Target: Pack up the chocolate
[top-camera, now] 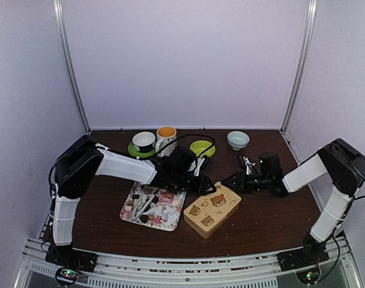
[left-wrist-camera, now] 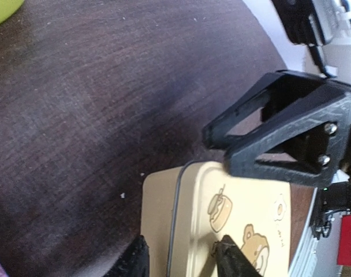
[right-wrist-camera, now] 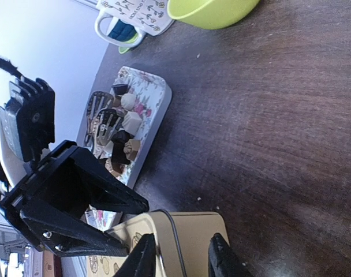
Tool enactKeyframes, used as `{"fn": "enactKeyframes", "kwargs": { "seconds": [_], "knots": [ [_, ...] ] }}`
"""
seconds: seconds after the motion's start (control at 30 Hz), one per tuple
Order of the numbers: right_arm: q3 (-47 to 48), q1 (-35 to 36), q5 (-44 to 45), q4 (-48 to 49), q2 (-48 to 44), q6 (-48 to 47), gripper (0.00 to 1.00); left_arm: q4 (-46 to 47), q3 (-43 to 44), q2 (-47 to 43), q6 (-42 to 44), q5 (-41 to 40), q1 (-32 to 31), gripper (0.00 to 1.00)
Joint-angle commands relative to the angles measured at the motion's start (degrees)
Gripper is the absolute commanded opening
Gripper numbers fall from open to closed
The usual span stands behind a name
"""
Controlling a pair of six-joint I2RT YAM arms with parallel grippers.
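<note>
Tin-opening step, by my read. Chocolate point(right-wrist-camera: 124, 130) sits loose on floral tray point(top-camera: 167, 217) just left of tin point(top-camera: 211, 211) on table point(top-camera: 266, 222); tongs point(right-wrist-camera: 103, 124) lie among pieces. Tin looks closed. Left claw point(left-wrist-camera: 184, 262) and right claw point(right-wrist-camera: 181, 259) meet at tin's far end, fingers parted astride rim, no firm pinch visible. Next move likely needs one claw bracing base, other lifting lid.

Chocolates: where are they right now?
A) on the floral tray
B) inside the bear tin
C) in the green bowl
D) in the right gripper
A: the chocolates lie in a cluster on the floral tray, next to the tongs.
</note>
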Motion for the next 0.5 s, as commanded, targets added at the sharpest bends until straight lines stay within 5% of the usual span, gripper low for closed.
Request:
{"fn": "enactKeyframes", "kwargs": {
  "seconds": [0.0, 0.17, 0.3, 0.47],
  "knots": [
    [1.63, -0.04, 7.13, -14.87, -6.02, -5.65, 0.33, -12.84, 2.29, -2.5, 5.86, -5.71, -0.04, 0.46],
    [1.59, -0.05, 7.59, -20.36, -10.52, -7.99, 0.48, -16.03, 3.42, -7.98, 7.95, -6.4, -0.06, 0.55],
    [-1.04, -0.04, 9.2, -23.3, -14.66, -9.66, 0.51, -18.4, -0.19, -13.21, 8.07, -5.48, -0.84, 0.57],
    [-3.47, 0.12, 8.19, -26.97, -20.42, -11.55, 0.51, -20.6, -7.38, -20.98, 7.76, -4.22, -4.34, 0.47]
  ]
}}
